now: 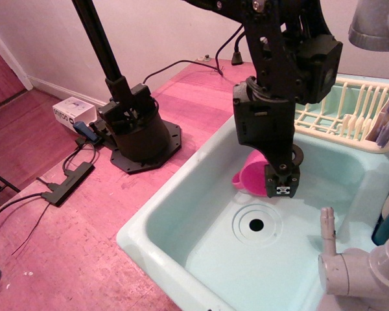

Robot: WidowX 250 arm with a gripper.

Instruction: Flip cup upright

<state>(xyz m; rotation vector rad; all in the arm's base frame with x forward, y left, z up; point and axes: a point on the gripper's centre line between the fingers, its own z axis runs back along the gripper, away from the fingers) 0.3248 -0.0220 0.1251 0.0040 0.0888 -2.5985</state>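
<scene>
The pink cup (249, 173) is inside the light teal sink (181, 214), near its back wall and just behind the drain. It is tilted, and its small handle (236, 178) sticks out to the left. My black gripper (282, 184) reaches down from above and is in front of the cup's right side. The near finger covers that part of the cup. I cannot tell whether the cup touches the sink floor or hangs just above it.
The round drain (256, 225) lies below the gripper. A grey faucet (353, 272) stands at the front right. A cream dish rack (350, 120) sits behind the sink. A second arm's black base (139, 133), cables and a power strip (68, 184) are on the pink counter to the left.
</scene>
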